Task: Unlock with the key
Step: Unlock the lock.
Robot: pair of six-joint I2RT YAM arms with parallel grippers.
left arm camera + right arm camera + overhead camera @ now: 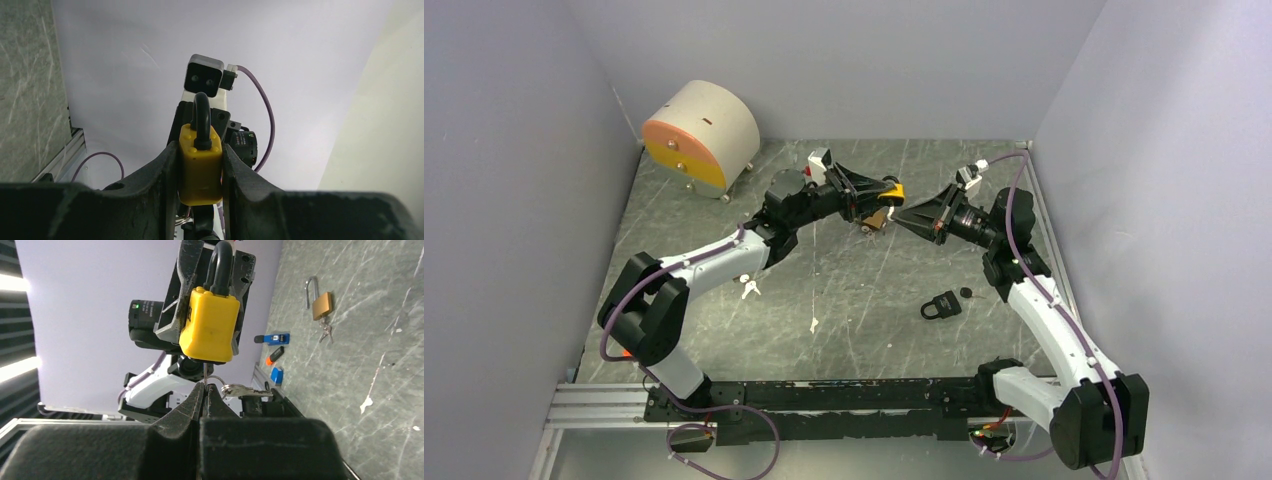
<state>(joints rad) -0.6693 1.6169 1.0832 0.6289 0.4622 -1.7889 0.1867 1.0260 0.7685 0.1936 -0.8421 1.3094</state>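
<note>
My left gripper [886, 190] is shut on a yellow padlock [894, 190] and holds it above the middle of the table. In the left wrist view the padlock [200, 167] sits clamped between my fingers [160, 180], its black shackle closed. My right gripper [898, 212] faces it, shut on a thin silver key [205, 374]. The key's blade reaches up to the bottom of the yellow padlock [210, 330]. A ring with a second key [246, 390] hangs beside the right gripper [204, 390].
A brass padlock [321, 304] with an open shackle lies on the table below the grippers. A black padlock [941, 306] lies near the right arm. Loose keys [749, 288] lie by the left arm. A beige and orange drum [701, 133] stands at the back left.
</note>
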